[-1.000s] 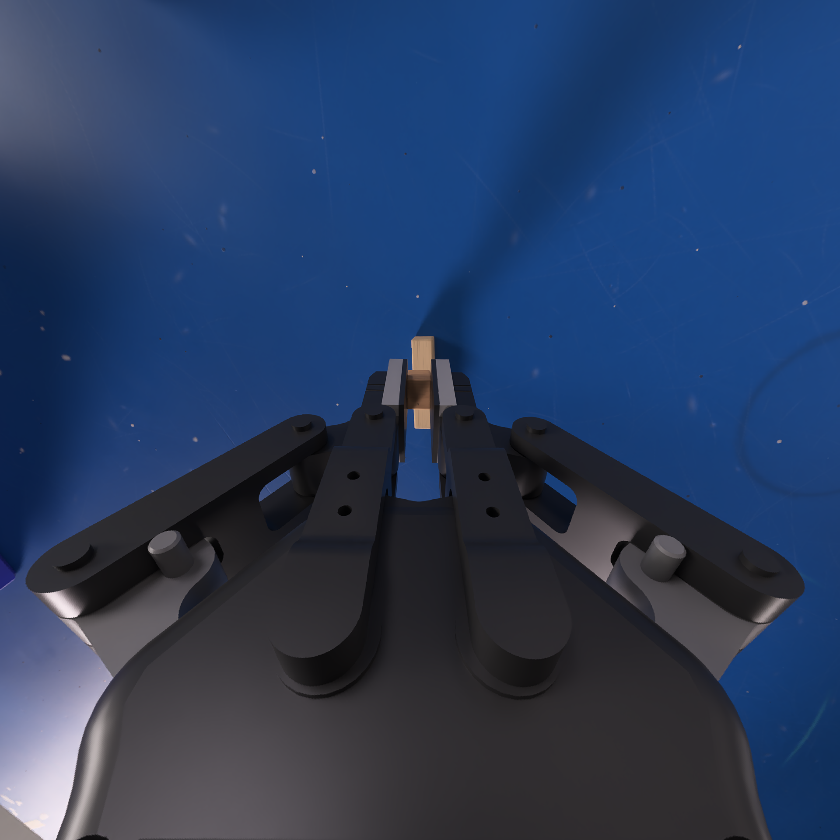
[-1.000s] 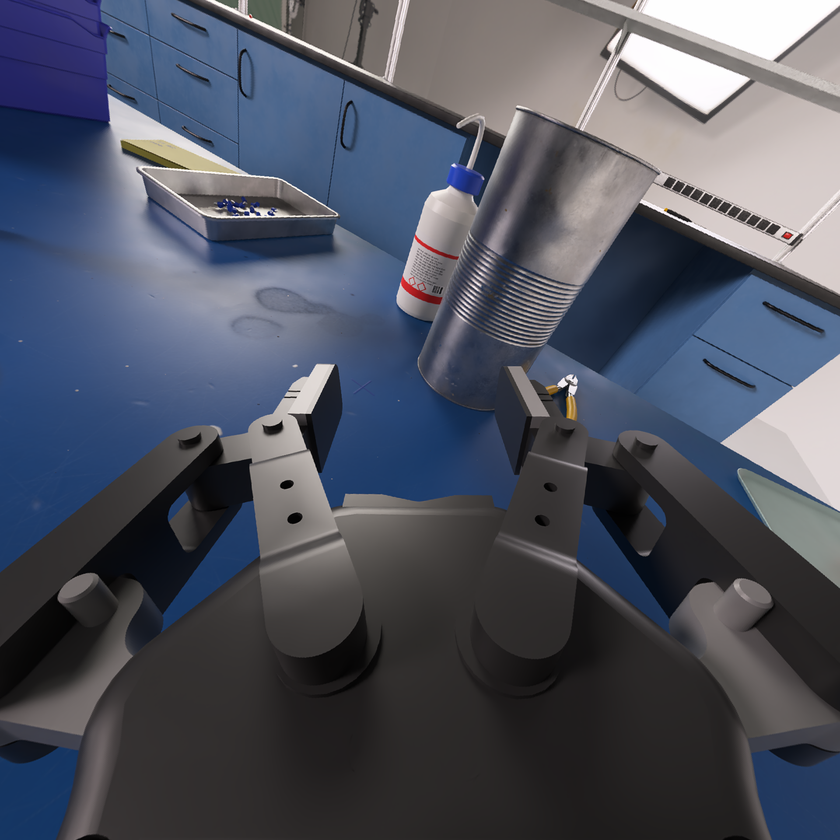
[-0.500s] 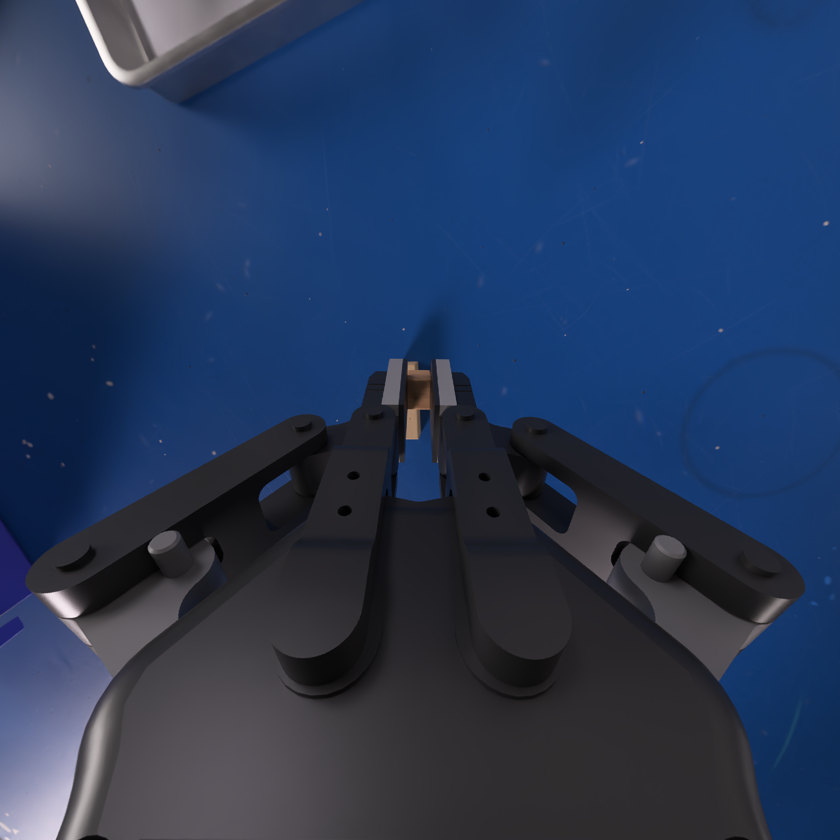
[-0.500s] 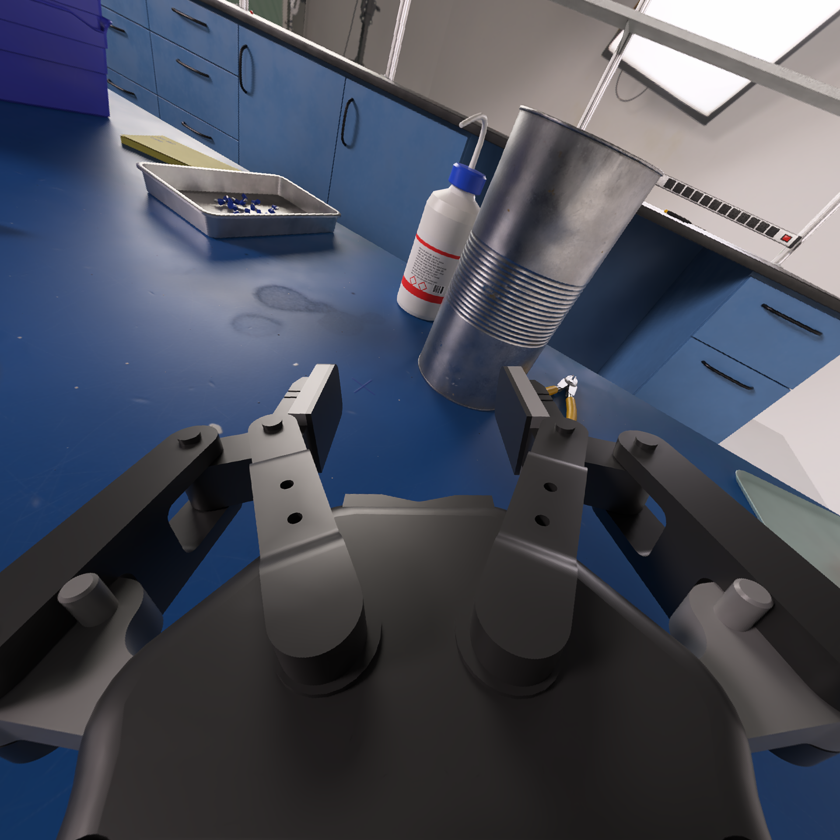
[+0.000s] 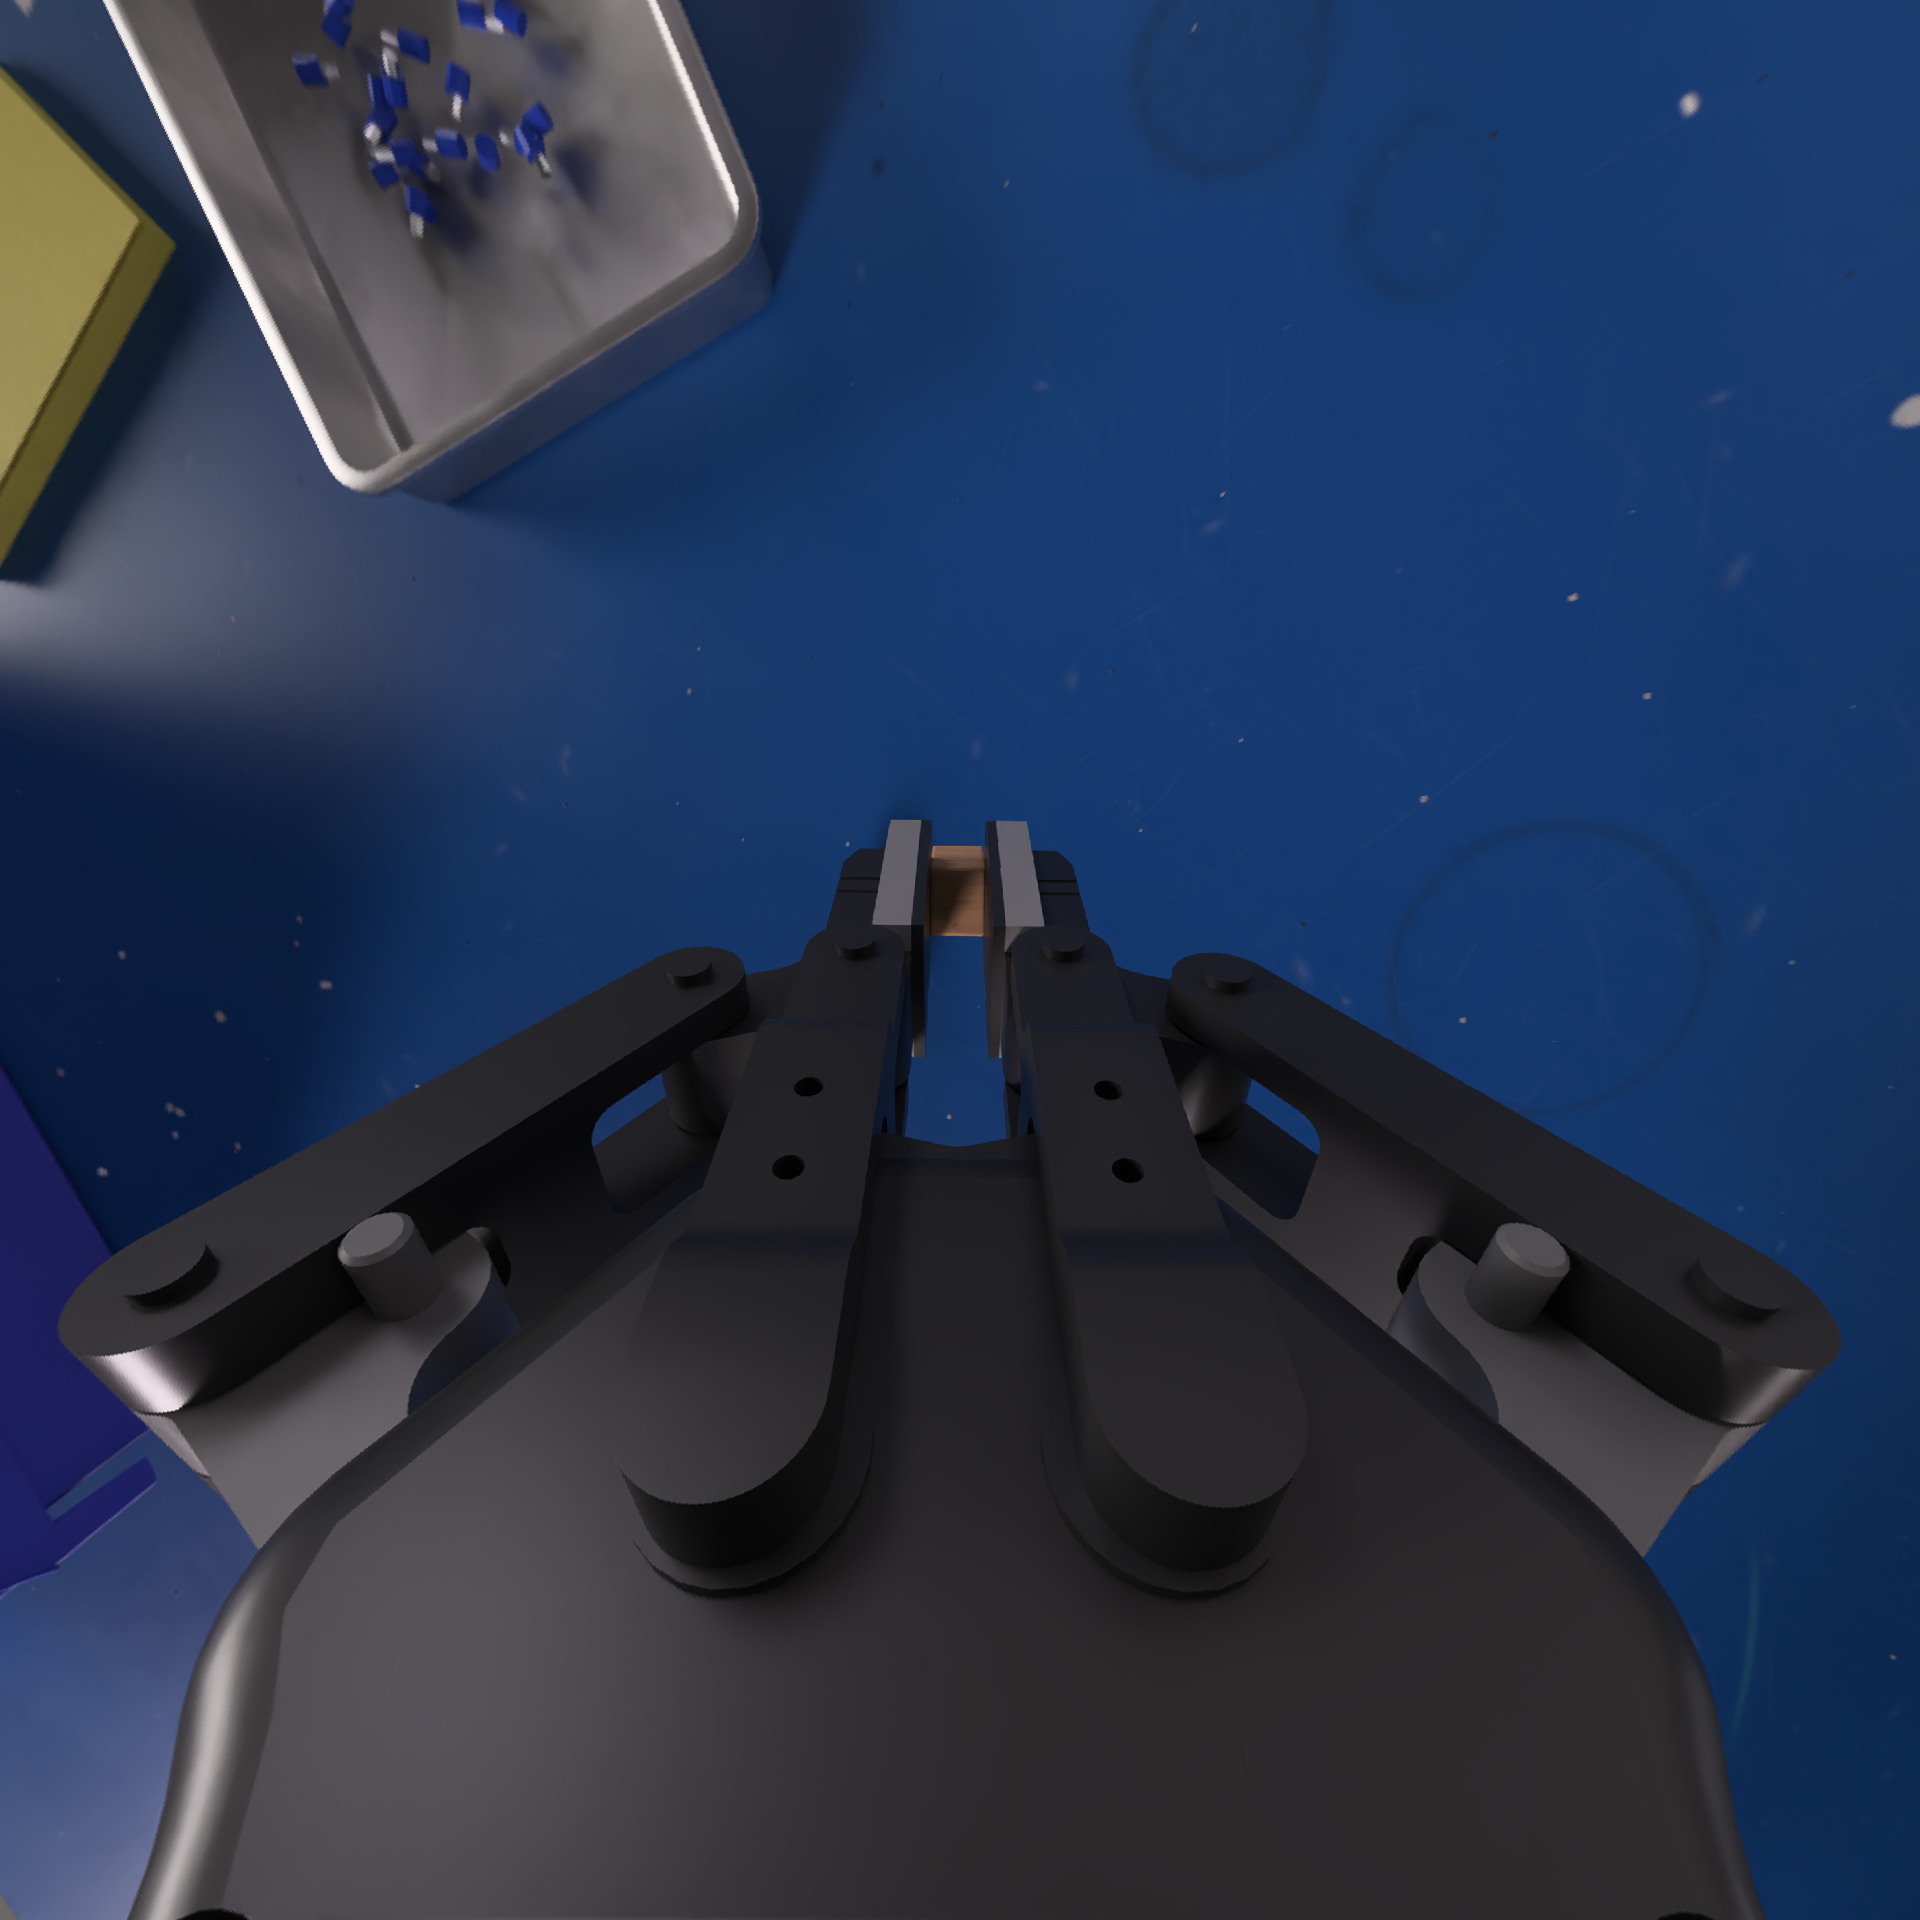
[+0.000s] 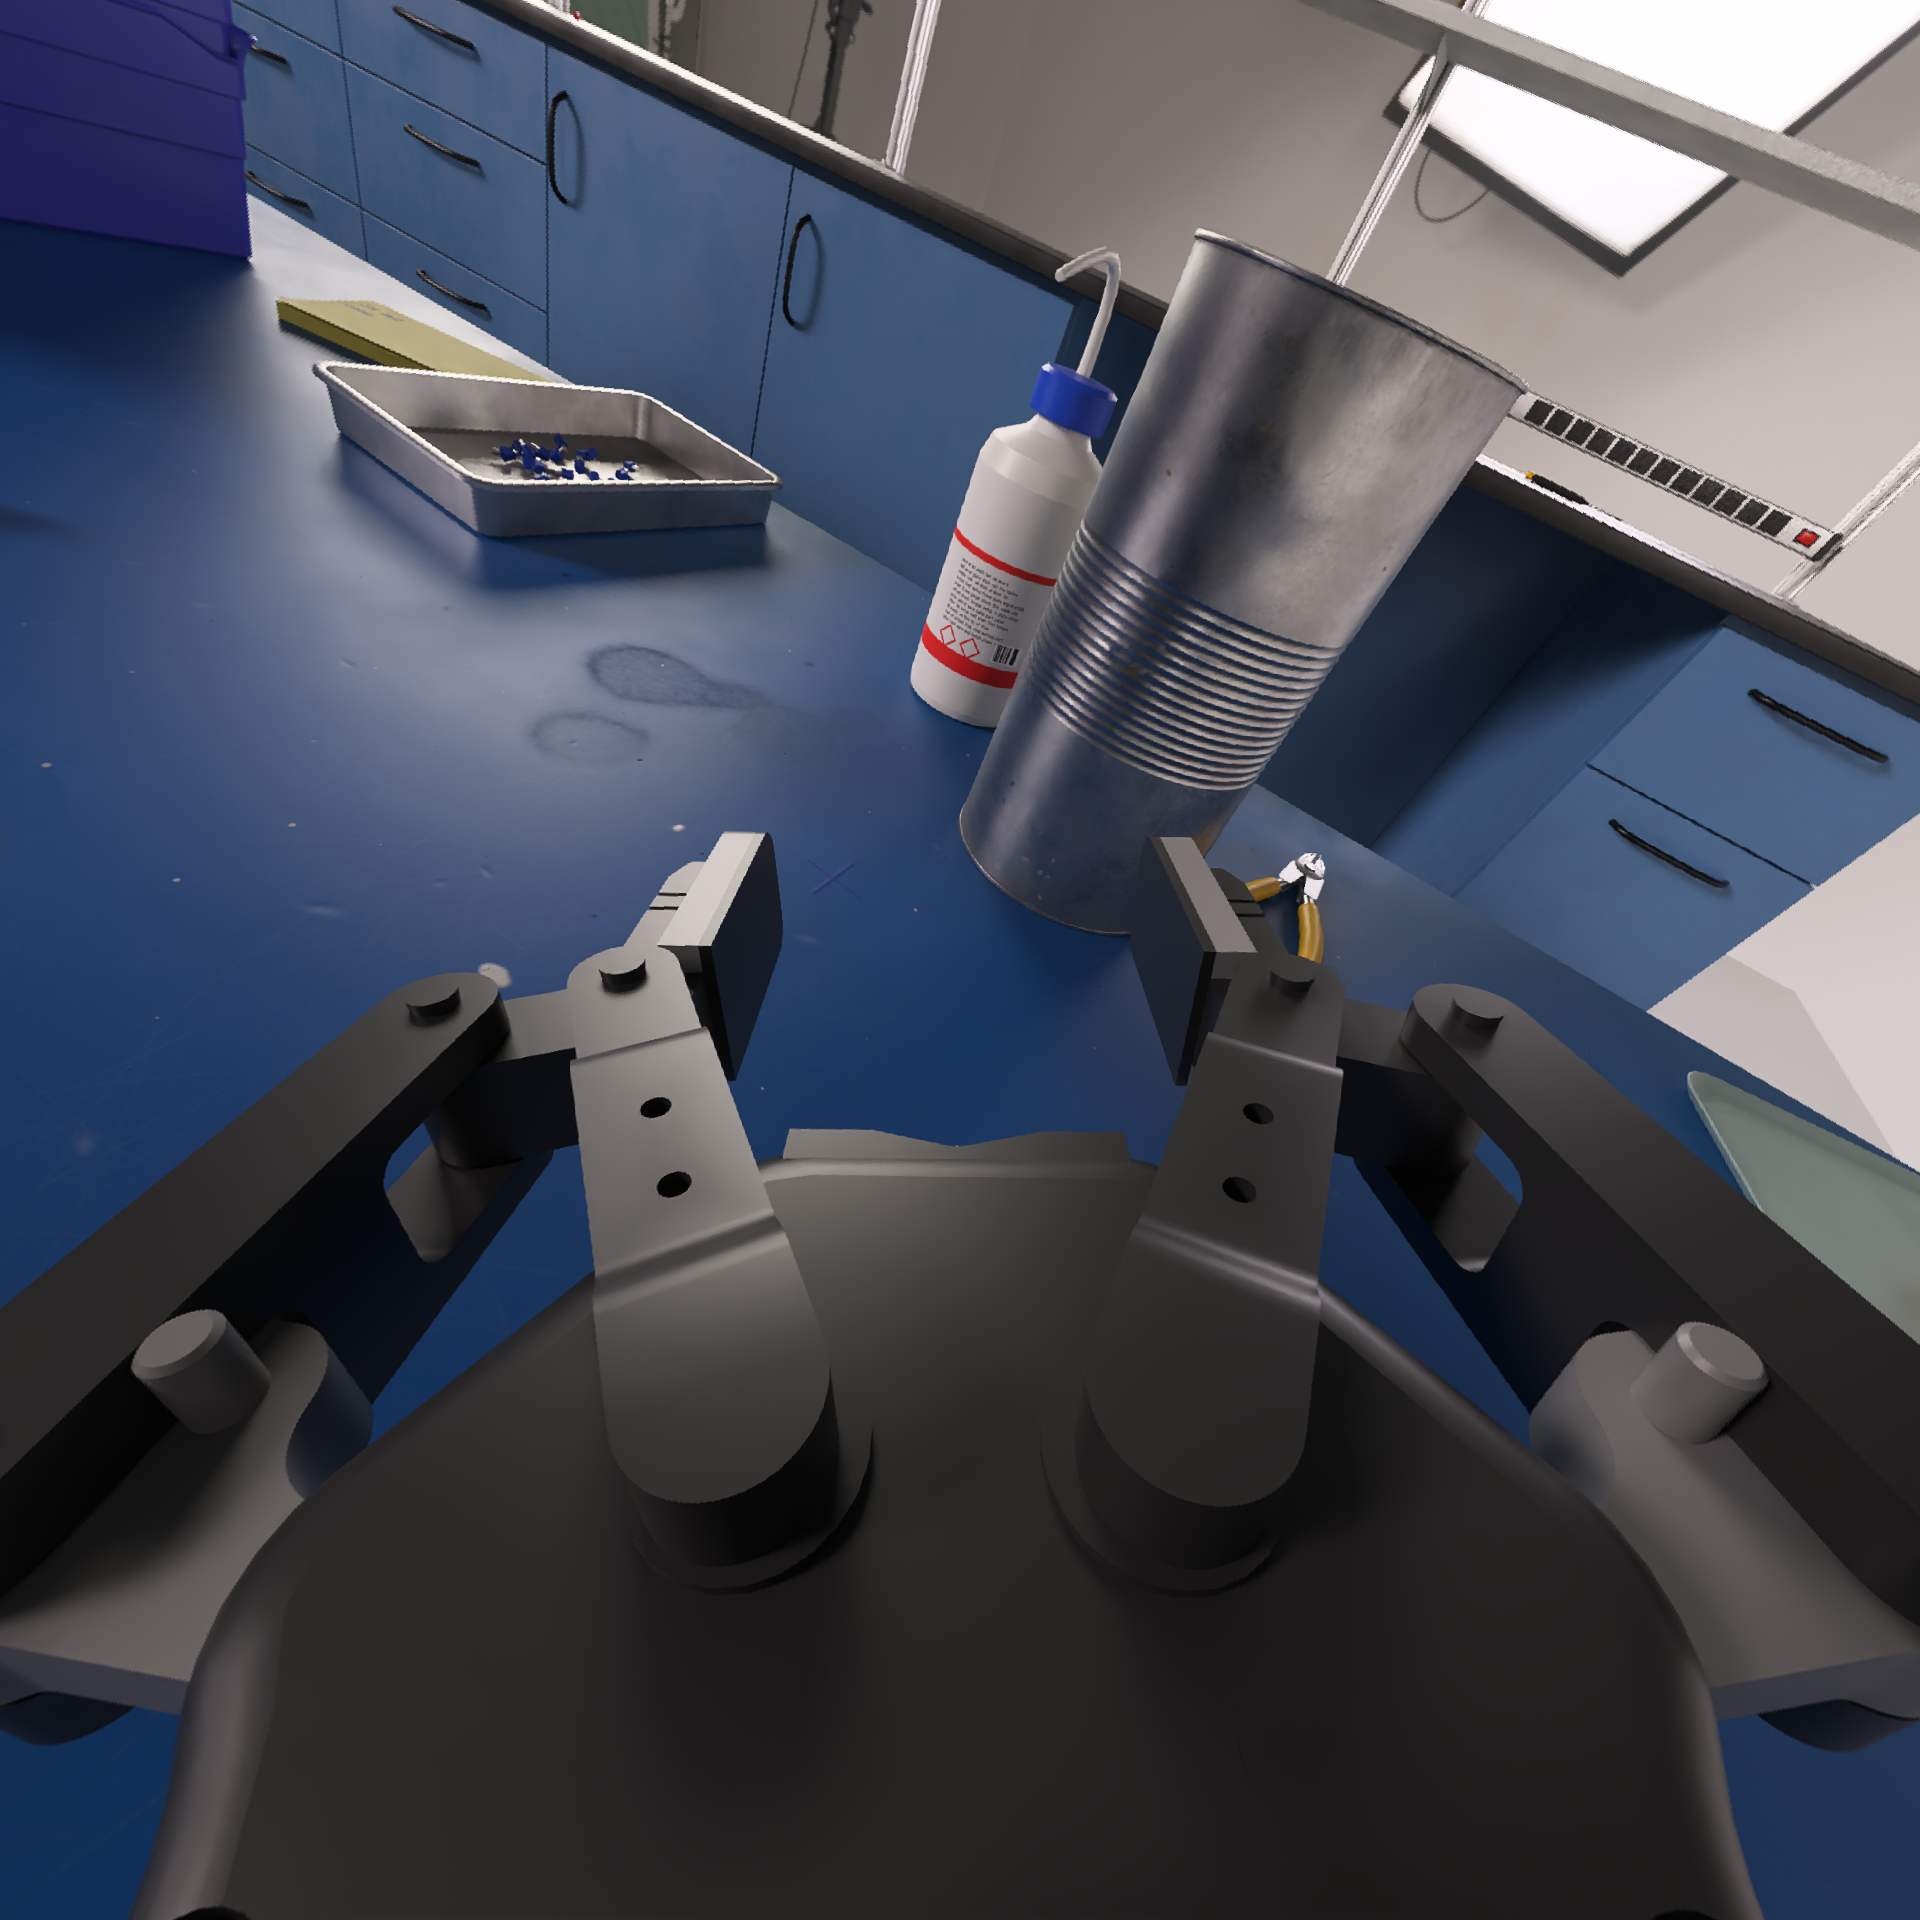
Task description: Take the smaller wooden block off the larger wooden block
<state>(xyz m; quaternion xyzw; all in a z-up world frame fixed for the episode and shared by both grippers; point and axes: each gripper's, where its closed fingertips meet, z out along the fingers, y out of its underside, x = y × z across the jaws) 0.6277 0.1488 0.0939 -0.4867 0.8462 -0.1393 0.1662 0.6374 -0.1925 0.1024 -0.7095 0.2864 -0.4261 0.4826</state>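
Blue desk (image 5: pixel 1351 623) fills the left wrist view. Well ahead and left of the left gripper (image 5: pixel 957 883) a metal tray (image 5: pixel 675 145) of small blue parts is seen from above, with a yellow pad (image 5: pixel 62 291) beside it farther left. A dark blue bin (image 5: pixel 42 1351) sits at the left edge, behind the jaws.

In the right wrist view a tall metal can (image 6: pixel 1226 582) stands just ahead and right of the right gripper (image 6: pixel 961 935). A white wash bottle (image 6: pixel 1003 582) is partly hidden behind it, and small yellow-handled cutters (image 6: pixel 1299 904) lie beside the right jaw.

Left jaws are nearly closed, clamped on the smaller wooden block (image 5: pixel 956 890) — only a tan face shows between the pads. Whether it hangs clear of the desk cannot be told. Right jaws are spread wide, nothing held.

Step judged: the small block looks already taken off, carry phase. The larger block is not visible in either view, so separation cannot be confirmed. Next move calls for a bare patch of desk, a level descent, then a release wide enough not to drag the block.

View differences: the held block is shown only by the left wrist view. The can, bottle, cutters and cabinets (image 6: pixel 665 239) behind the desk are shown only by the right — the tray appears in both.
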